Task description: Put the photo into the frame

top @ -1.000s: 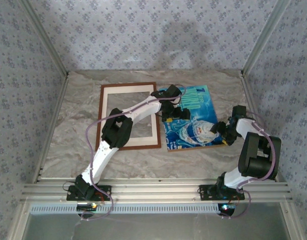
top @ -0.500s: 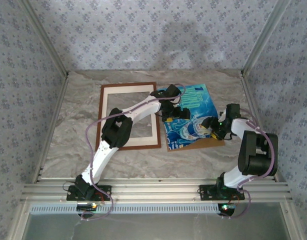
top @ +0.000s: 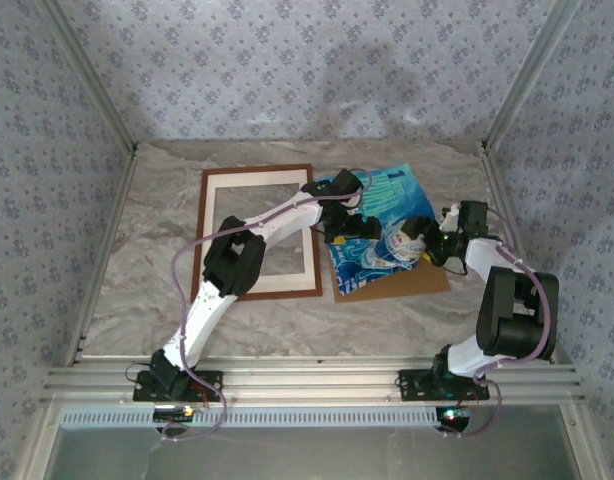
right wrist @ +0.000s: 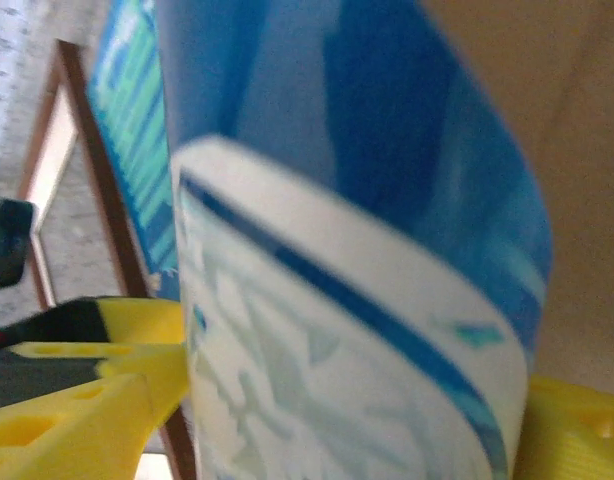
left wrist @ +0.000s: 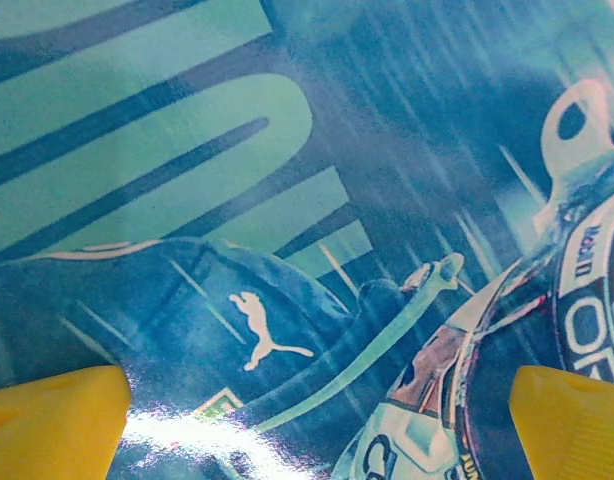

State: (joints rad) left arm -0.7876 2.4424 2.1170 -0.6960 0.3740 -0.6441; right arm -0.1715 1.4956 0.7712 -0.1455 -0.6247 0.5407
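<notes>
The blue-teal photo lies right of the reddish-brown frame, partly on a brown backing board. Its right edge is lifted and curled. My right gripper is at that raised edge. In the right wrist view the curled photo stands between the wide-apart yellow fingers of my right gripper, and the frame shows behind. My left gripper hovers open just over the photo's left part. In the left wrist view its yellow fingertips flank the glossy print.
A cream mat sits inside the frame. The plain brown backing board shows below and right of the photo. The left arm lies across the frame's right side. Patterned walls close in the marble table.
My right gripper moved left and toward the back, pushing the photo's right edge up into a curl and baring more of the backing board. Its jaws widened. The left arm stayed put.
</notes>
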